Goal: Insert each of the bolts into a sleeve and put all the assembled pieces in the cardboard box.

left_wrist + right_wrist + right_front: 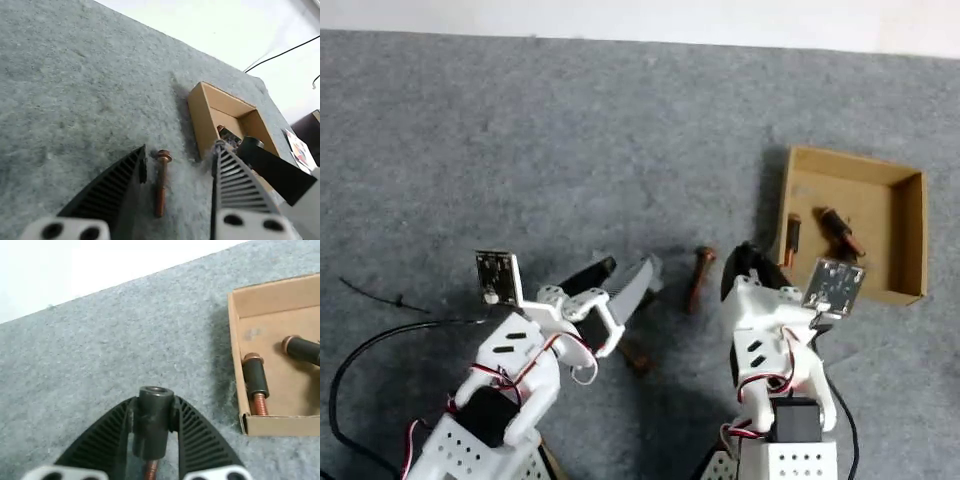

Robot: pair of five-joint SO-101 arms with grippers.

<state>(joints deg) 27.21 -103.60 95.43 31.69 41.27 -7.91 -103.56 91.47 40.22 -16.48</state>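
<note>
Right jaws clench a sleeve (pixel 152 422); left jaws gape above and left of a bolt (pixel 161 182) that an off-centre pinch could roll away.

So the surface (pixel 520 150) is a grey, fuzzy, carpet-like mat. The cardboard box (pixel 912 235) sits flat on it over on the right, about mid-depth. One loose bolt (pixel 698 278) lies in the middle, near the box's left side but not touching it. Another coppery piece (pixel 636 357) lies nearer and a bit left, partly covered. A black cable (pixel 345 385) loops at the near left.
</note>
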